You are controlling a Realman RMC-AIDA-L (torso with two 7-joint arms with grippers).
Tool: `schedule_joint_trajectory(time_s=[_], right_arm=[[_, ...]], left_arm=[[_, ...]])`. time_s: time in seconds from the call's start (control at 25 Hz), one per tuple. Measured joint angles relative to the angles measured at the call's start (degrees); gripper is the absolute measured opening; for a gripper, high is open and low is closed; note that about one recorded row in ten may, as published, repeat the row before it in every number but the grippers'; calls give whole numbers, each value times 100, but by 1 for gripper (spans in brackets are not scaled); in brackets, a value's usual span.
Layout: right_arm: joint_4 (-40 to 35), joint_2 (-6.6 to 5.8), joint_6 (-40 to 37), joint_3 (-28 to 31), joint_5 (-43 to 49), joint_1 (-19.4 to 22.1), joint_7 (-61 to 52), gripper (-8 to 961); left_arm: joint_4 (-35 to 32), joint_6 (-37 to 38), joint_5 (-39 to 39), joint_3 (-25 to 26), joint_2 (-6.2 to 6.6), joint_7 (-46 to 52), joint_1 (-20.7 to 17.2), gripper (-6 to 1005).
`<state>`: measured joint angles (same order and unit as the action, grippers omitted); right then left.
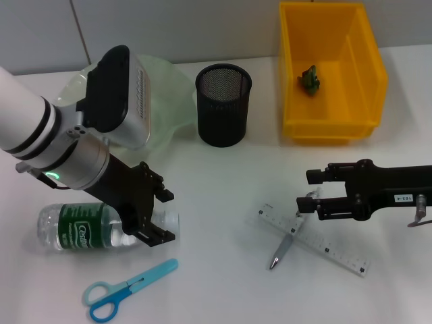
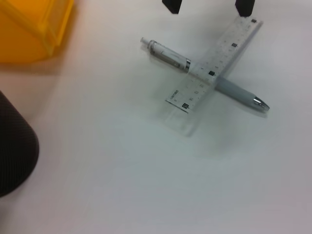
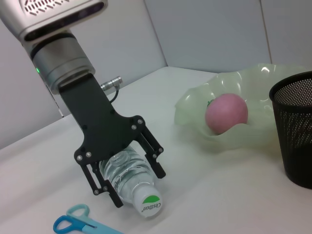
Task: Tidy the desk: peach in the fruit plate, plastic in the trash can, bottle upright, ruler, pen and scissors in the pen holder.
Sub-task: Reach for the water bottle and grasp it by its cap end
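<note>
Bottle point(image 1: 88, 228): lying on its side at the table's point(image 1: 223, 202) near left, left gripper point(image 1: 160, 214) fingers spread around its neck, seemingly not yet clamped. Right gripper point(image 1: 307, 190): fingers apart over crossed pen point(image 1: 283, 250) and ruler point(image 1: 314, 238).

In the head view the left arm point(image 1: 61, 145) covers most of the plate point(image 1: 172, 88), and the peach cannot be seen there. The left tool point(image 1: 156, 219) hides part of the bottle point(image 1: 81, 227). The right wrist view cuts off the holder point(image 3: 295, 131) at the edge and shows only part of the scissors point(image 3: 78, 223). The green scrap in the bin point(image 1: 364, 81) is too small to identify.
</note>
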<state>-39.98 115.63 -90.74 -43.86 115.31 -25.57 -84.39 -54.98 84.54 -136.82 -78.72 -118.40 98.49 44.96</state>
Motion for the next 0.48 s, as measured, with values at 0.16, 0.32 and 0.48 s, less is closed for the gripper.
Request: schedule_joint_trajectory(time_s=[0.16, 0.32, 0.48], right_arm=[[0, -5, 0, 0, 0, -12, 8, 726], [-1, -6, 0, 0, 0, -20, 21, 725], [-1, -6, 0, 0, 0, -29, 20, 725]], left_arm=[[97, -105, -17, -79, -7, 26, 50, 725], [214, -278, -105, -184, -16, 33, 67, 725], [273, -337, -134, -228, -17, 33, 78, 725]])
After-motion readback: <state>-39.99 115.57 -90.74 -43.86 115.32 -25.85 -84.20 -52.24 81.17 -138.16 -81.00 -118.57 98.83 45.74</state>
